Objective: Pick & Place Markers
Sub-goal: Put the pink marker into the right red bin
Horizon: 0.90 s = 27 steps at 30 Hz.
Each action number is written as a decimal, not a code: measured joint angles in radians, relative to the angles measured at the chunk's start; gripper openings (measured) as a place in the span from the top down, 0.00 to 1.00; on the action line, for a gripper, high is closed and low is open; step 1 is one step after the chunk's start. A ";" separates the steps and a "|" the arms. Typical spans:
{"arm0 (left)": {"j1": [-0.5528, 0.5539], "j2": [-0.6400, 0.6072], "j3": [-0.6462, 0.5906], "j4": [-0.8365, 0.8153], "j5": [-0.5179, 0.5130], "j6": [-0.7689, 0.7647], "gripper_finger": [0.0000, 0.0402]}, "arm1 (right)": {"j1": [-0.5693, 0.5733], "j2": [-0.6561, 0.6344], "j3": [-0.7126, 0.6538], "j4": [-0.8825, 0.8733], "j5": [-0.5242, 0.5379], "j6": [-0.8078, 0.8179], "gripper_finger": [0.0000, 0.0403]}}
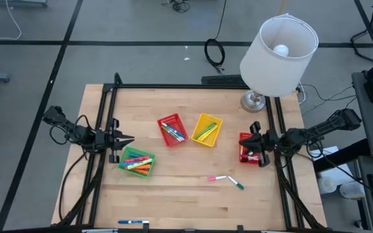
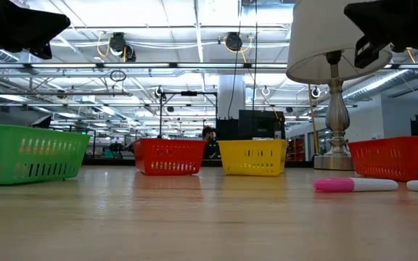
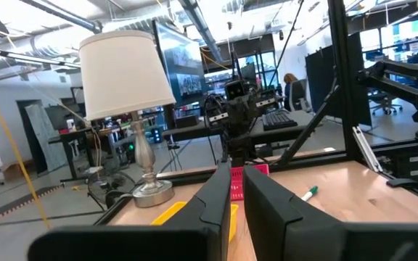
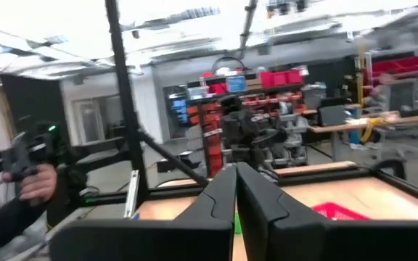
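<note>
A blue marker (image 1: pixel 133 222) lies at the table's (image 1: pixel 173 194) near edge. Two markers (image 1: pixel 225 179) lie loose near the right side. Further back, others fill four baskets (image 1: pixel 136 161), one half hidden under the right gripper (image 1: pixel 252 146), shut and empty. Left gripper (image 1: pixel 129 138) is nearly closed, holding nothing.
</note>
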 joint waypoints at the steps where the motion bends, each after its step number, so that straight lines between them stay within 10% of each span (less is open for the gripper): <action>1: 0.000 0.000 0.000 0.000 -0.004 0.000 0.88 | 0.000 0.000 -0.005 -0.001 0.011 0.011 1.00; 27: 0.000 0.000 0.000 -0.006 -0.025 -0.019 0.88 | 0.000 0.000 -0.029 -0.038 0.099 0.033 1.00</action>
